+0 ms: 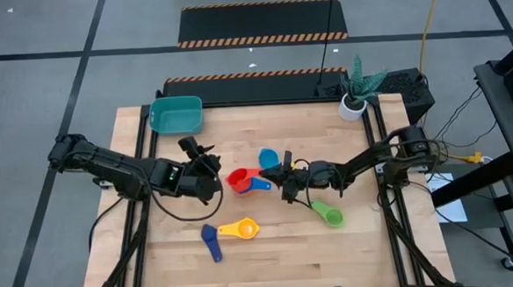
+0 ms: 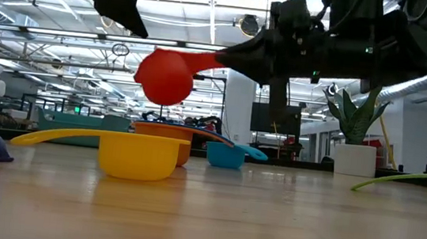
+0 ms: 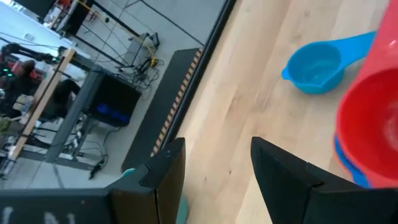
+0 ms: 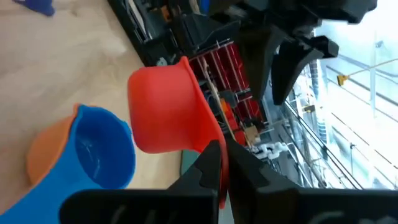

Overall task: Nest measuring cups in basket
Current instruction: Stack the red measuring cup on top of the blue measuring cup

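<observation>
My right gripper [image 1: 274, 172] is shut on the red measuring cup [image 2: 165, 75], which is lifted over the table's middle. Below it a blue cup [image 4: 102, 154] sits inside an orange cup [image 4: 42, 157]. A light blue cup [image 1: 269, 158] lies just beyond, toward the far edge. The yellow cup [image 1: 241, 229], dark blue cup [image 1: 211, 242] and green cup [image 1: 329, 213] rest on the near half. My left gripper [image 1: 201, 159] is open and hovers just left of the red cup [image 3: 372, 124]. The teal basket [image 1: 177, 113] stands at the far left corner. My right gripper pinches the red cup's handle [image 4: 210, 138] near its free end between its two fingers, coming level from the table's right and lying along the handle. The cup is lifted clear of the table, and its bowl [image 2: 165, 75] sticks out toward the left.
A white plant pot [image 1: 353, 107] stands at the far right corner. The table's near edge has bare wood [image 1: 280, 265] in front of the yellow and dark blue cups. The two arms' grippers are close together over the middle.
</observation>
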Motion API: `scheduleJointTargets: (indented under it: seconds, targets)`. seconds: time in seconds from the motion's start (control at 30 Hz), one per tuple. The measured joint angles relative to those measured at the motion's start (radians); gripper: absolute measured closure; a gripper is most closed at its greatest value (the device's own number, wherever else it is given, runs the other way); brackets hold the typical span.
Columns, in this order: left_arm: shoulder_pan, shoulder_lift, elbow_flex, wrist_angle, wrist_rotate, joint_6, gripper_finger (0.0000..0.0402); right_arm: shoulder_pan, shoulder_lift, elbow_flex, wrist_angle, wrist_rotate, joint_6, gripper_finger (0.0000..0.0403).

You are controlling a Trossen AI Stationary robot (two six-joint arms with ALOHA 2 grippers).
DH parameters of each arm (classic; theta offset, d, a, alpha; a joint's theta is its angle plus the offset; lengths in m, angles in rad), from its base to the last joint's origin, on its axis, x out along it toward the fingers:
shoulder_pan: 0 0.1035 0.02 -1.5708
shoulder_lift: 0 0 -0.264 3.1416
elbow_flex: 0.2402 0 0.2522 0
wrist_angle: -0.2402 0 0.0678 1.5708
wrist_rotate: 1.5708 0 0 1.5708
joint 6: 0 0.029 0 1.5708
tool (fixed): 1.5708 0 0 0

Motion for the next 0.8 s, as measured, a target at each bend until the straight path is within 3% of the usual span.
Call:
scheduleJointTargets:
  seconds: [0.8]
  targets:
    - [-0.023,0.000,0.000,0.021,0.003,0.022,0.0215,-0.058,0.018,0.001,-0.112,-0.051,0.085,0.0395]
